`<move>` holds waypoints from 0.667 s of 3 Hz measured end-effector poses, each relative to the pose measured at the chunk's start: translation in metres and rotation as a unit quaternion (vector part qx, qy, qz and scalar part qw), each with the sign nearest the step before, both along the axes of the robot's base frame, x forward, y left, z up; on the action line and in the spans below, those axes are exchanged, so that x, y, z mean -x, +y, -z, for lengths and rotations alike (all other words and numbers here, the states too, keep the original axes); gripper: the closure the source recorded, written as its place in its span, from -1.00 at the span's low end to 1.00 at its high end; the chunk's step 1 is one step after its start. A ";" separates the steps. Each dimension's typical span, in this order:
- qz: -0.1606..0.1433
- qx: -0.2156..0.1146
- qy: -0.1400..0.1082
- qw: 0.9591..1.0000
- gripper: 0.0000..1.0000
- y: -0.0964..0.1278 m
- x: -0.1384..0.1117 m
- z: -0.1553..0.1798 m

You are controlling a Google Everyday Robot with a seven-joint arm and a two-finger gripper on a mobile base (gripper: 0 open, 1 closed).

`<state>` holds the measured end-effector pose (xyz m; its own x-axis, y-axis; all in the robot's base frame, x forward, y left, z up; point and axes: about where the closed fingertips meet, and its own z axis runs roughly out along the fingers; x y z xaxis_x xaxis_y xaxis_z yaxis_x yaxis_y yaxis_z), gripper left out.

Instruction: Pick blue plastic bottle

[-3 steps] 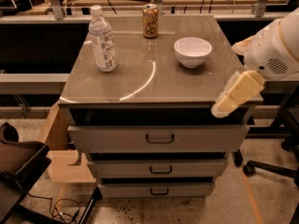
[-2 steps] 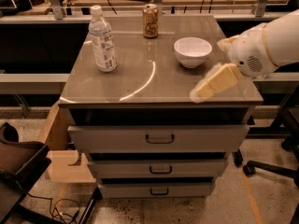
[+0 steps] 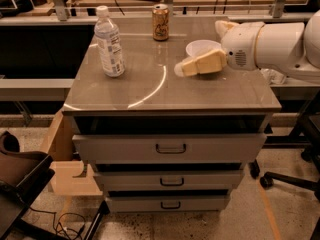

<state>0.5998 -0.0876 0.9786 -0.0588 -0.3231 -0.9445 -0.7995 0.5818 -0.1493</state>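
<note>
The blue plastic bottle stands upright near the left edge of the cabinet top. It is clear and bluish with a white cap and a white printed label. My gripper reaches in from the right on a white arm, hovering over the middle right of the top. Its cream-coloured tip points left toward the bottle and is well apart from it, about a bottle's height away.
A gold-brown can stands at the back middle. A white bowl sits at the back right, partly behind the gripper. Below are three drawers with dark handles. A chair stands at lower left.
My gripper has moved left and up from beyond the cabinet's right front corner to over the top, in front of the bowl. The bottle, can and bowl have not moved.
</note>
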 end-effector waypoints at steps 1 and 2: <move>0.018 -0.016 -0.030 0.999 -1.00 0.010 -0.014 -0.016; 0.021 -0.015 -0.028 0.999 -1.00 0.008 -0.014 -0.016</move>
